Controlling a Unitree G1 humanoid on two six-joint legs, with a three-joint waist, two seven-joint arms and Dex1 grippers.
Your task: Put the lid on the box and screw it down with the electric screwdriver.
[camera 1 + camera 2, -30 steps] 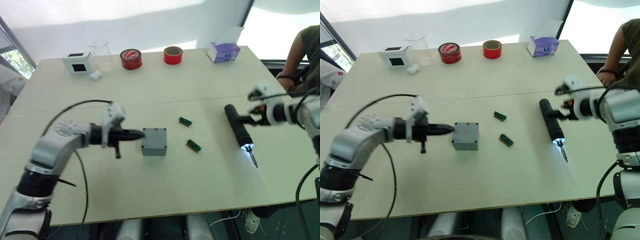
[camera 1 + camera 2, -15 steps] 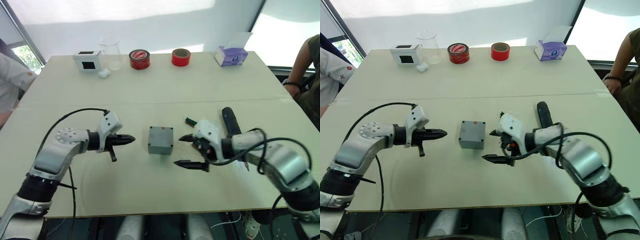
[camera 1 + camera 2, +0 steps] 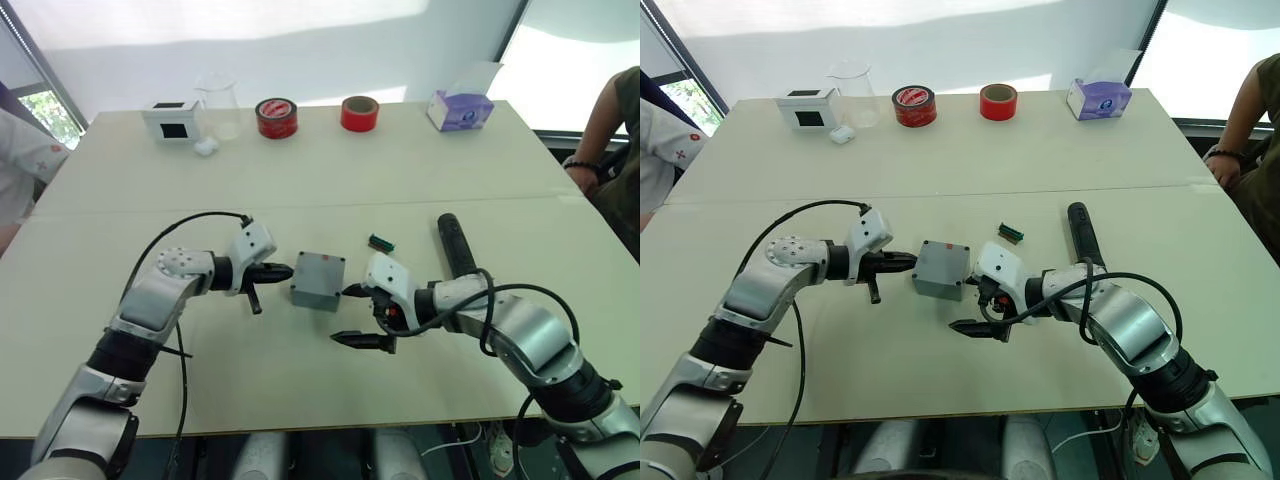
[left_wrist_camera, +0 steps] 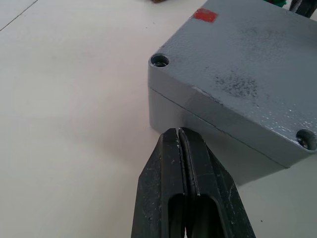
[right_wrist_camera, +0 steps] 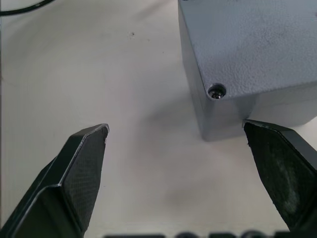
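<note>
From the head views, the lid (image 3: pixel 322 269) is already sitting on the box (image 3: pixel 316 293) mid-desk, while the electric screwdriver (image 3: pixel 453 244) is lying untouched beside the right arm. In the left wrist view, the left gripper (image 4: pixel 181 133) is pressing shut jaws against the box's side; in the right wrist view, the right gripper (image 5: pixel 185 148) is spreading wide jaws by its corner, so the screwing looks still undone.

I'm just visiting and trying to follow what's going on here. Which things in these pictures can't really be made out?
- The electric screwdriver: its tip end is hidden behind the right arm in the eye views.
- The lid: it sits on the box, but whether the corner holes hold tightened screws is too small to tell.
- The small green part: too small to identify.
- The person: cut off by the picture's edge.
</note>
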